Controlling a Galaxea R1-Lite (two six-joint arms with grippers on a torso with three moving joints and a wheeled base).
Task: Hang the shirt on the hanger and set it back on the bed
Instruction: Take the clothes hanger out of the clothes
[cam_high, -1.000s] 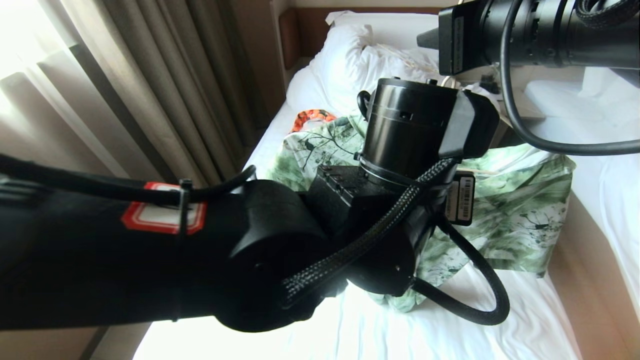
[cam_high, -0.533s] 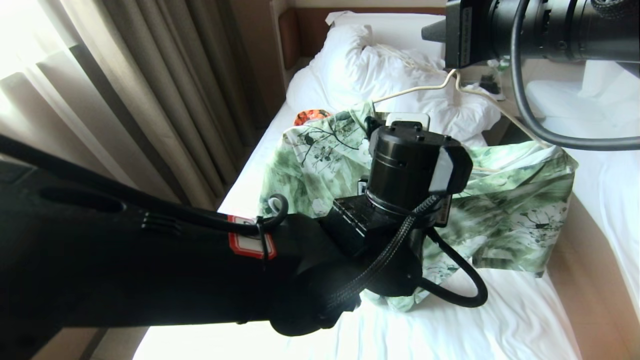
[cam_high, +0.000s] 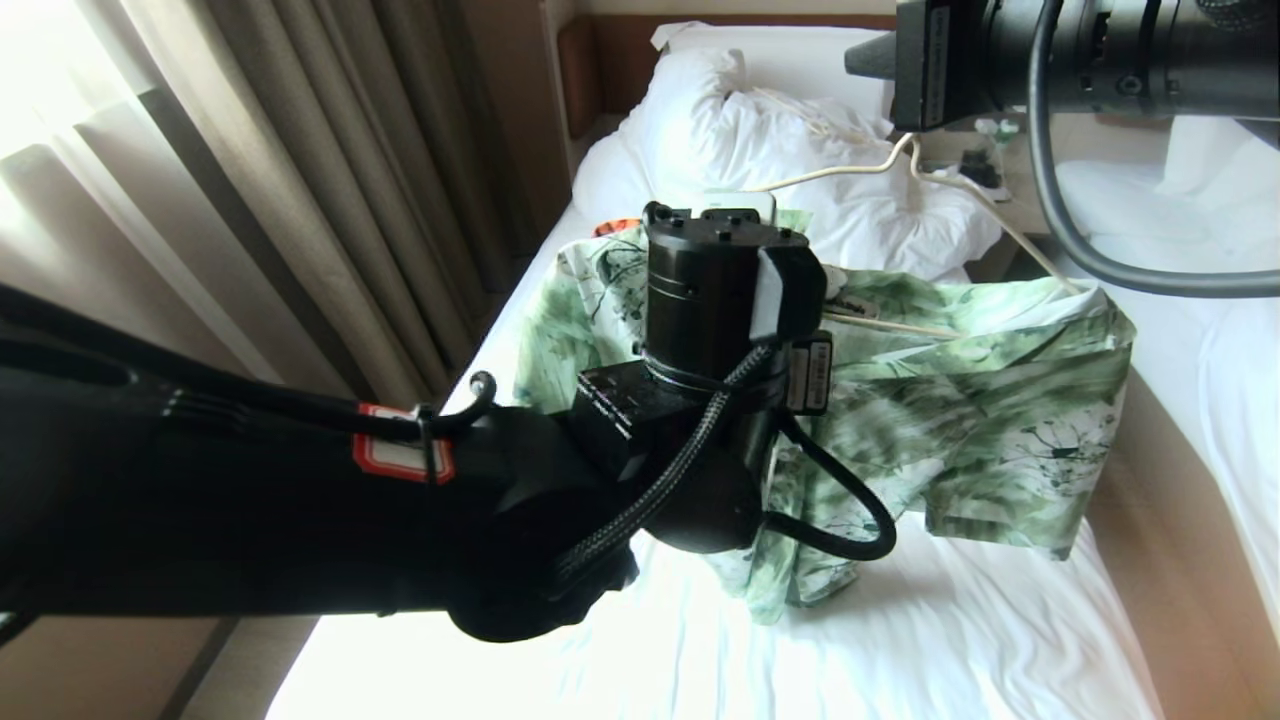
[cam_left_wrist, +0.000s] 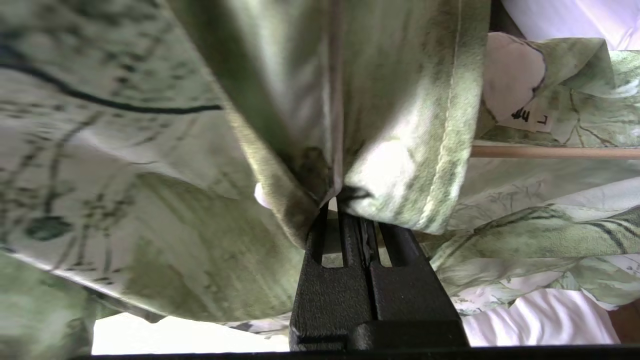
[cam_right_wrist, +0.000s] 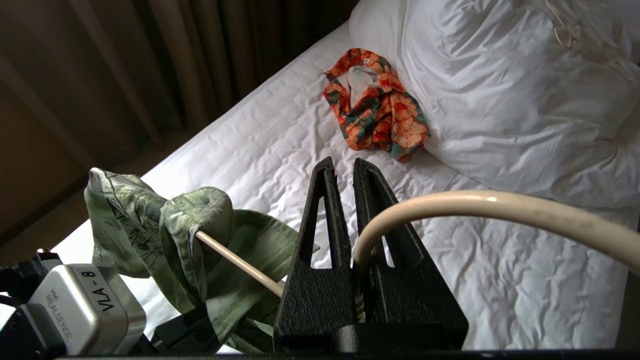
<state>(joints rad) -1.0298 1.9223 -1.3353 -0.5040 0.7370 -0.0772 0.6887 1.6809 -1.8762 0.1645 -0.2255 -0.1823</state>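
The left gripper (cam_left_wrist: 336, 210) pinches a fold of the green floral shirt (cam_high: 980, 420), which drapes above the bed (cam_high: 900, 640). The right gripper (cam_right_wrist: 350, 175), beside it, clamps the cream hanger (cam_right_wrist: 480, 205).

Head overhead; wrists close; shared shirt (cam_high: 980, 400).

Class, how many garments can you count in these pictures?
2: the green shirt held up over the bed; the orange garment beside the duvet. Others may be hidden.
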